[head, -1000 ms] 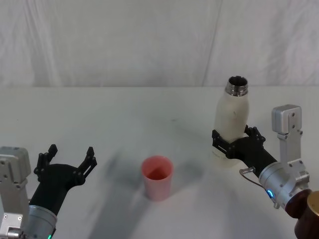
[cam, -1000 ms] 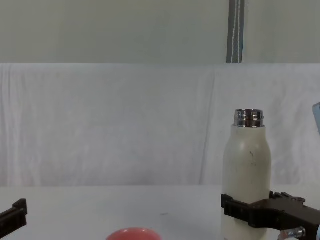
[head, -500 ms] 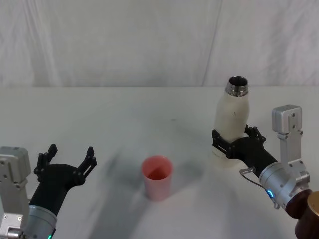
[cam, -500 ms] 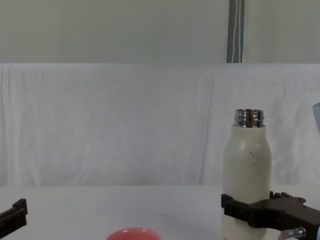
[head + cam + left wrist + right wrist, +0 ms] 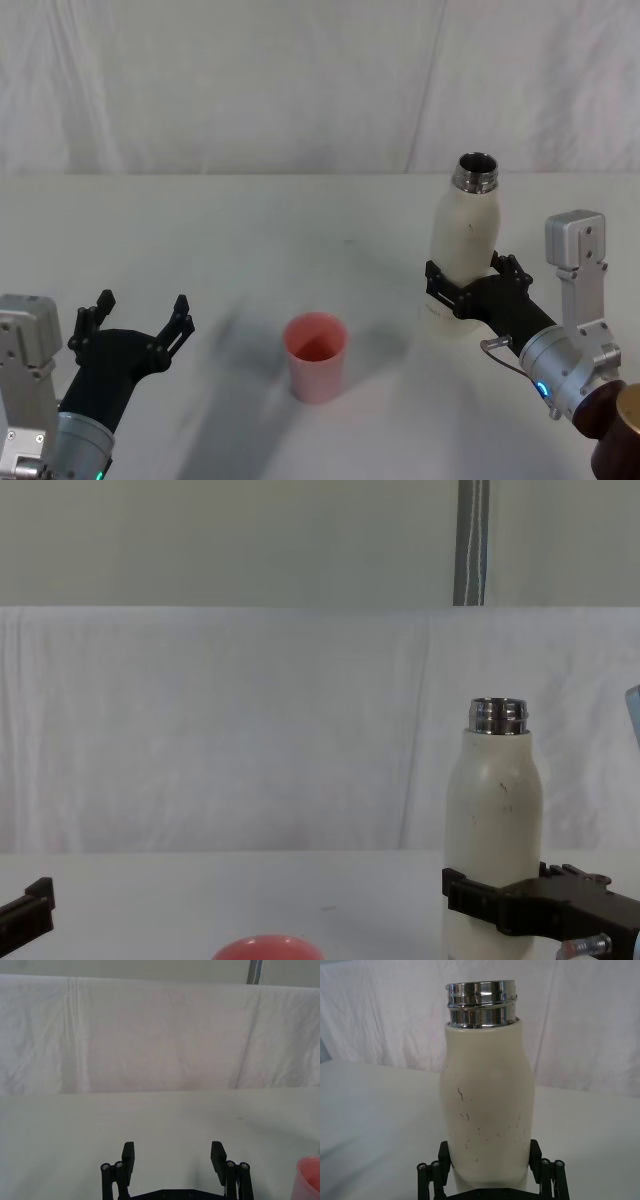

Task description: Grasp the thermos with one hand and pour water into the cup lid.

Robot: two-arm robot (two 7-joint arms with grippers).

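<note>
The cream-white thermos [image 5: 466, 235] stands upright on the table at the right, its steel neck open at the top. My right gripper [image 5: 470, 272] is shut on the thermos low on its body, with a black finger pressed against each side [image 5: 490, 1154]. From the chest view the thermos [image 5: 495, 810] rises above the gripper's black fingers [image 5: 480, 900]. The pink cup lid [image 5: 317, 355] sits open side up near the table's middle, left of the thermos. My left gripper [image 5: 138, 312] rests open at the lower left, with nothing between its fingers [image 5: 172, 1152].
A white cloth hangs as a backdrop behind the table. A metal pole [image 5: 472, 540] stands behind the backdrop. Bare table lies between the cup lid and the thermos.
</note>
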